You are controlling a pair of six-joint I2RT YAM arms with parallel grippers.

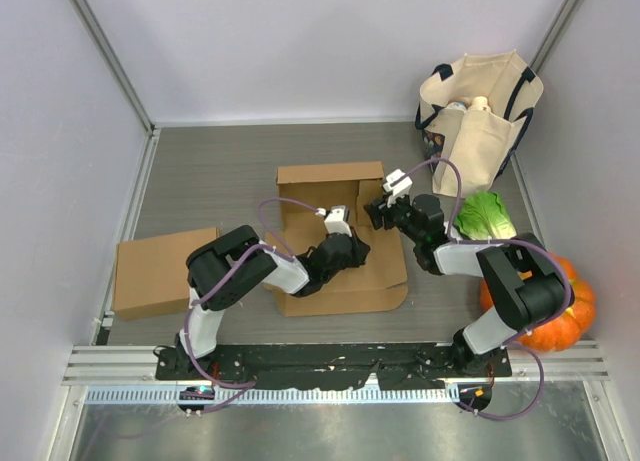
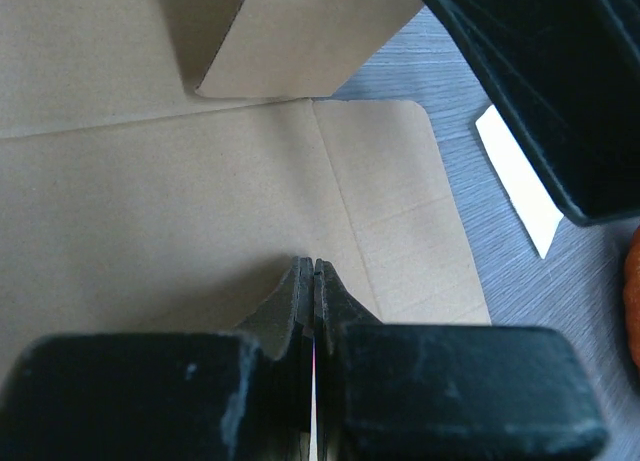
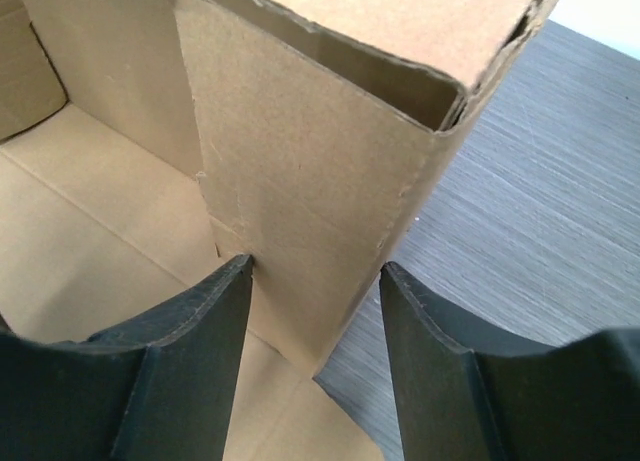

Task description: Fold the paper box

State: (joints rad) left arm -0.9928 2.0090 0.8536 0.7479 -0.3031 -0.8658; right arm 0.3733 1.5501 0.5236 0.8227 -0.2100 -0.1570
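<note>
My left tool [image 1: 354,251] covers part of the paper box [image 1: 340,291] panel; tote bag [image 1: 478,131] contents too small to identify.

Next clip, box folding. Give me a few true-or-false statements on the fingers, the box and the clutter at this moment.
1. The right gripper has its fingers open, an upright box wall showing in the gap. True.
2. The left gripper has its fingers spread wide. False: they are pressed together over a flat cardboard panel.
3. A pumpkin sits at the table's right side. True.
4. The tote bag lies at the left edge. False: it stands at the far right; a second cardboard box lies on the left.
</note>
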